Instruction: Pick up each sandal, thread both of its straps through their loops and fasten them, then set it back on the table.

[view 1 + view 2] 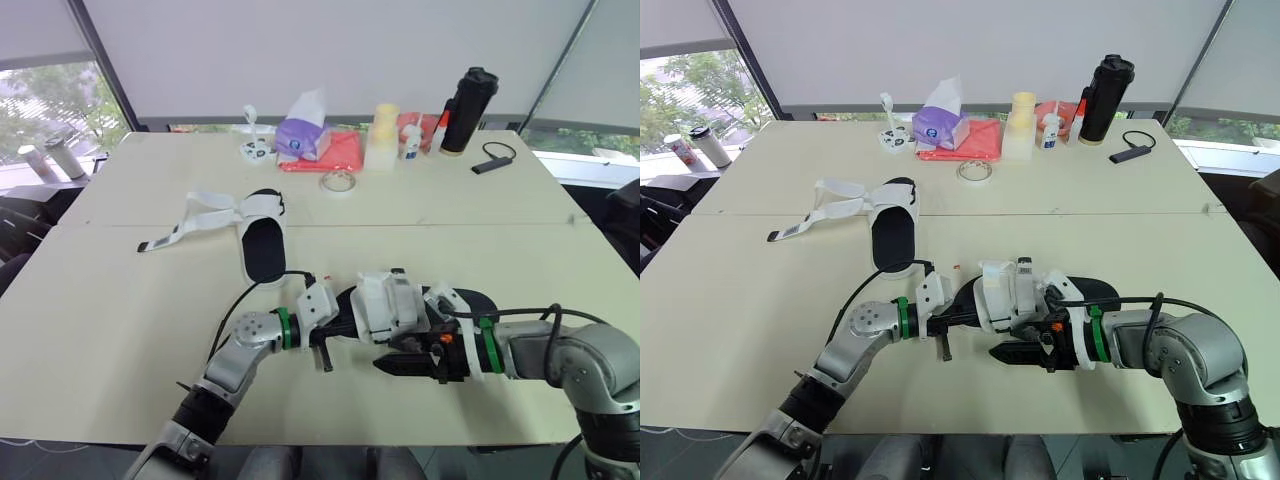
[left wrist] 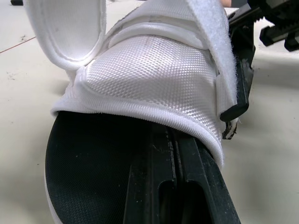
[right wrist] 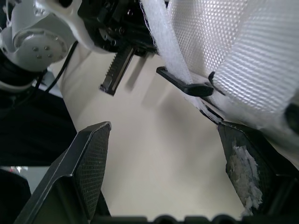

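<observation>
The sandal (image 1: pixel 390 305) ran lengthwise between the tools, white upper toward the left tool (image 1: pixel 333 332), which sat shut inside it; the right tool (image 3: pixel 163 129) stood released just beside its strap (image 3: pixel 161 44).

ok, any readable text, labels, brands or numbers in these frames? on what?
Nothing can be read in any view.
Purple tissue pack: print too small to read.
Small white bottle: label too small to read.
Black tumbler: no marking can be made out.
</observation>
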{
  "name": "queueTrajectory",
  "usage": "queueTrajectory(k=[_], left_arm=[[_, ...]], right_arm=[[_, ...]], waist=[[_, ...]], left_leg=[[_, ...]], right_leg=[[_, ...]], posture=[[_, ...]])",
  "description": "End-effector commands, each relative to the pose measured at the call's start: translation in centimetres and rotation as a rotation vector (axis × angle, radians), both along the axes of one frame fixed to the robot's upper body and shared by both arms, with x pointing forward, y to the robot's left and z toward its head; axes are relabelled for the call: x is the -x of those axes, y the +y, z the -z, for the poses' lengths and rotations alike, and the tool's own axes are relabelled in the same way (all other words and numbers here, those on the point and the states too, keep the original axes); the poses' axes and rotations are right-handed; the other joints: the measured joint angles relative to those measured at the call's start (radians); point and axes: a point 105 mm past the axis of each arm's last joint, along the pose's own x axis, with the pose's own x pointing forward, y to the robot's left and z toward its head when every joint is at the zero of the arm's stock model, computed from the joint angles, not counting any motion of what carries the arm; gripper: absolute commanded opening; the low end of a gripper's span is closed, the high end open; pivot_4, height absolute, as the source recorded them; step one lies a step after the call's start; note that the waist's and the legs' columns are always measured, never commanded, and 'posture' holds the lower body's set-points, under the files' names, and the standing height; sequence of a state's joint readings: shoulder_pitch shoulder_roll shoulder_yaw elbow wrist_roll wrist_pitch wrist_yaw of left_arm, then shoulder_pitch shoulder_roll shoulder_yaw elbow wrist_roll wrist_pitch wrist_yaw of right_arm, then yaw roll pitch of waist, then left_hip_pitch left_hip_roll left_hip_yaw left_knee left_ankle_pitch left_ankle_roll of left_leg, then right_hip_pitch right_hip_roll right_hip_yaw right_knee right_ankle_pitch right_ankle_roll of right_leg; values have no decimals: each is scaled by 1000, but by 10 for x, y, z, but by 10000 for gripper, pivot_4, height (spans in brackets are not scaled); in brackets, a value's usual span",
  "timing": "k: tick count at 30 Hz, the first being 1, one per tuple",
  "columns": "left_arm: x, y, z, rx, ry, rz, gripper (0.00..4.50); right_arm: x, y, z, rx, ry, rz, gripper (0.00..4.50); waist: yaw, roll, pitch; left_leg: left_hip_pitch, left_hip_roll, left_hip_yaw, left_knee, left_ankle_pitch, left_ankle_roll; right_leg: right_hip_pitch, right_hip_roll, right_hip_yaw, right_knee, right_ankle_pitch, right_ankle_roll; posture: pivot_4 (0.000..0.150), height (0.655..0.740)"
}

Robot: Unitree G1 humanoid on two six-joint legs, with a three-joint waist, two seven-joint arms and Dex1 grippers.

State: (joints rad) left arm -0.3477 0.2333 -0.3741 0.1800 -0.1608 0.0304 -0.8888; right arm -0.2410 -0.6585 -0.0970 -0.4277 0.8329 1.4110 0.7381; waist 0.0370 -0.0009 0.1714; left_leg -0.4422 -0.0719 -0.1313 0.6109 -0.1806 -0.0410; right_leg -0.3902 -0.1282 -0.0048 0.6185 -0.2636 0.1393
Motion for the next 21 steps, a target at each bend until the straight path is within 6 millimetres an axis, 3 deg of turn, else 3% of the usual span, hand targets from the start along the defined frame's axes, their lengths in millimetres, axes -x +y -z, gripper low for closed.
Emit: queueTrajectory(k=[1,21], left_arm=[[5,10,35,-108,107,-30,0],[6,9,34,-108,107,-28,0]], right_arm=[[-10,7,-18,-36,-96,0,38723],[1,22,-30,-35,-187,-86,38723]], waist=[[0,0,0],[-1,0,0]], left_leg=[[0,0,0,0,0,0],[0,1,0,-1,0,0]], right_leg=[[0,0,0,0,0,0],[-2,1,0,0,0,0]], posture=[[1500,7400],[1500,7400]])
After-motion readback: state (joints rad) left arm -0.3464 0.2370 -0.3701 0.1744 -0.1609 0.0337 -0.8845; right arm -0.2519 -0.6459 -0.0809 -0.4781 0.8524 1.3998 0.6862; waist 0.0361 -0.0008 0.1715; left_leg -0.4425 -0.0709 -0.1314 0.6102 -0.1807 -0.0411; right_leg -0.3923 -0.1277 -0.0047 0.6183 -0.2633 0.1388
